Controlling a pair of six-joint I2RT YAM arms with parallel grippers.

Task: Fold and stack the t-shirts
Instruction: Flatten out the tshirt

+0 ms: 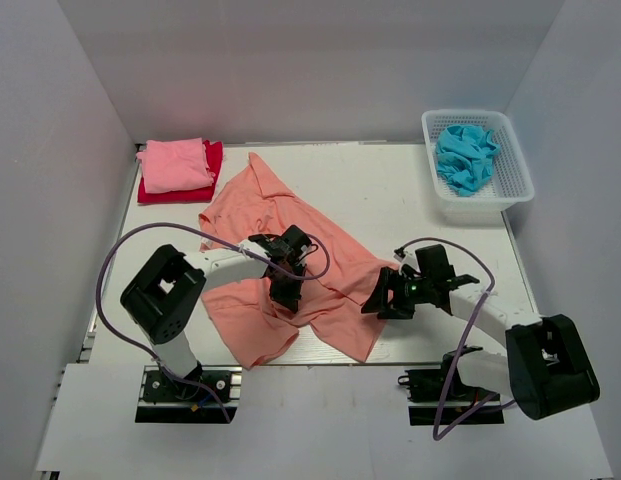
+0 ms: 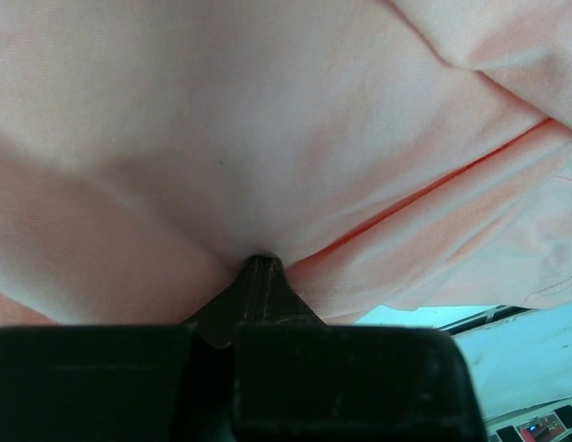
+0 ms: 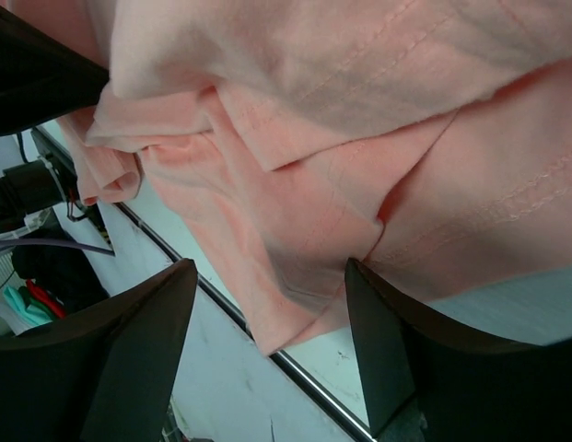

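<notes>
A large salmon-orange t-shirt (image 1: 248, 205) lies rumpled across the middle of the table. My left gripper (image 1: 286, 292) presses down on its middle. In the left wrist view the jaws are closed together, pinching a fold of the salmon cloth (image 2: 267, 120) at the gripper tip (image 2: 258, 267). My right gripper (image 1: 376, 300) is open at the shirt's right front edge. In the right wrist view a hem corner of the shirt (image 3: 313, 110) hangs between the spread fingers of the right gripper (image 3: 269, 269). A folded light pink t-shirt (image 1: 175, 165) lies on a red one (image 1: 212, 158) at the back left.
A white lattice basket (image 1: 512, 186) at the back right holds a crumpled turquoise-blue t-shirt (image 1: 465, 156). Grey walls close in the left, back and right. A metal strip (image 3: 267, 345) along the table's front edge runs just under the right gripper.
</notes>
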